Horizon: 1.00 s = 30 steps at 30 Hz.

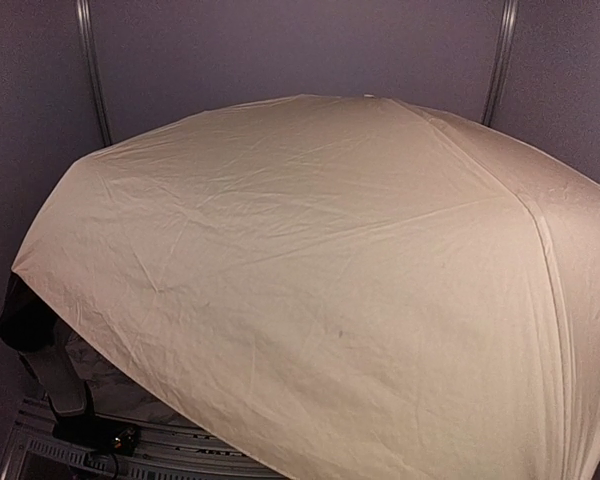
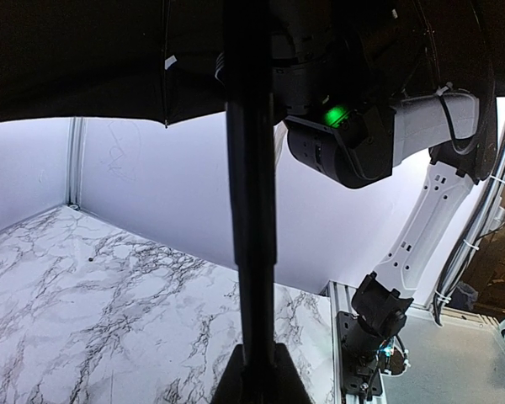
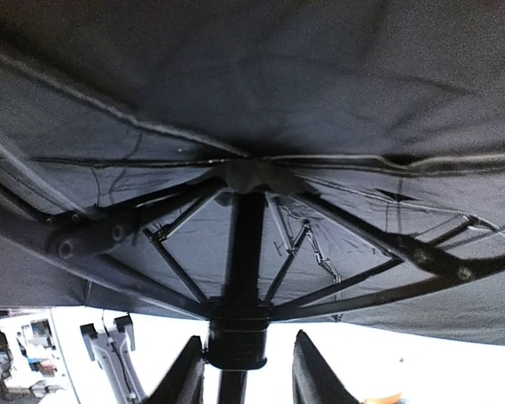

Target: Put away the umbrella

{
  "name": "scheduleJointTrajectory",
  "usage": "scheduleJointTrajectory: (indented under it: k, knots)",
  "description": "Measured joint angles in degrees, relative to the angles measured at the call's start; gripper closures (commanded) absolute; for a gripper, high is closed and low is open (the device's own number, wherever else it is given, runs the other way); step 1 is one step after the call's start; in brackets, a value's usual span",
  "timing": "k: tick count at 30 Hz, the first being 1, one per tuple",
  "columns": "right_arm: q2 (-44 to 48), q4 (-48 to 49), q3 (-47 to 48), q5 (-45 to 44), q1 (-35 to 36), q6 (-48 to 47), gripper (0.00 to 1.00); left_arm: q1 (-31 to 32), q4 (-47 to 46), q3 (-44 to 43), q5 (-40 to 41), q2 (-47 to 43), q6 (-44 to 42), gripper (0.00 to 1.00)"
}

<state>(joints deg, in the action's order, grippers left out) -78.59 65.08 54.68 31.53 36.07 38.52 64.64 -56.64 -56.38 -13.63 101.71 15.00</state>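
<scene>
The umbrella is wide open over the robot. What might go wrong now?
The open canopy hides everything from the top camera, so bumps may go unseen.
The right jaws sit either side of the slider without pinching it; they might slip off or snag ribs.
Only the left jaws hold the shaft; it may tilt.

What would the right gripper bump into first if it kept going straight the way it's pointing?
Probably the black ribs of the umbrella, fanning out just ahead of the right gripper, though depth is hard to judge.
</scene>
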Motion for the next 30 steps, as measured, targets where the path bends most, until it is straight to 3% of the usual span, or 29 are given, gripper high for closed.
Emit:
scheduleJointTrajectory:
  k: [6,17,18,23,30]
  knots:
    - [0.2,-0.2,0.0,0.5,0.0,-0.5,0.99,-0.4,0.3,0.0,-0.5,0.0,0.2,1.0]
    - [0.3,-0.3,-0.3,0.6,-0.5,-1.1,1.0,-1.9,0.2,0.0,-5.4,0.0,3.5,1.0]
    - [0.4,-0.8,-0.3,0.5,-0.7,-1.3,0.99,-2.2,0.2,0.0,-6.4,0.0,4.3,1.0]
    - [1.2,-3.5,-0.4,0.0,-1.0,-2.9,0.76,-3.2,-0.2,-0.1,-10.8,0.0,8.9,1.0]
    - [1.5,-5.7,-0.3,0.1,-1.4,-5.0,0.72,-3.4,-0.5,-1.7,-14.7,0.0,13.3,1.0]
